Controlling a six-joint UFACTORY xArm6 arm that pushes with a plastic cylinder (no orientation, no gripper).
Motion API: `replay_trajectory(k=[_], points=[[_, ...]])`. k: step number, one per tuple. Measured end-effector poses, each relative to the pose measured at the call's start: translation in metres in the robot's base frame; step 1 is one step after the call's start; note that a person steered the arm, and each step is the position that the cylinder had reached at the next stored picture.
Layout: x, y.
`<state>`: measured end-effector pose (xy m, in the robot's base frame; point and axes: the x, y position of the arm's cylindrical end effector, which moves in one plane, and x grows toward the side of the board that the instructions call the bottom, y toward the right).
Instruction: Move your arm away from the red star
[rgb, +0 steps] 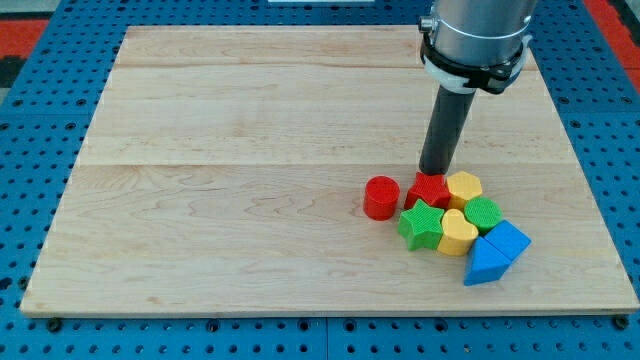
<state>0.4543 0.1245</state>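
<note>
You are looking at a robotics lab bench, not a home or shop. Beneath my tip (434, 174) lies a pale wooden board (250, 180), set on a blue perforated base (30, 150) whose regular grid of holes (the sort used for bolting fixtures) shows on every side. Above my tip rises the dark rod into a grey metal robot arm (475, 35). Just beside and below my tip sits a cluster of small coloured plastic test blocks (460, 225).
</note>
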Motion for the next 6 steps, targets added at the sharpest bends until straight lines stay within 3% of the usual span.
replay_trajectory(k=[4, 5, 6], points=[[-0.008, 0.017], [-0.027, -0.016], [-0.018, -0.059]])
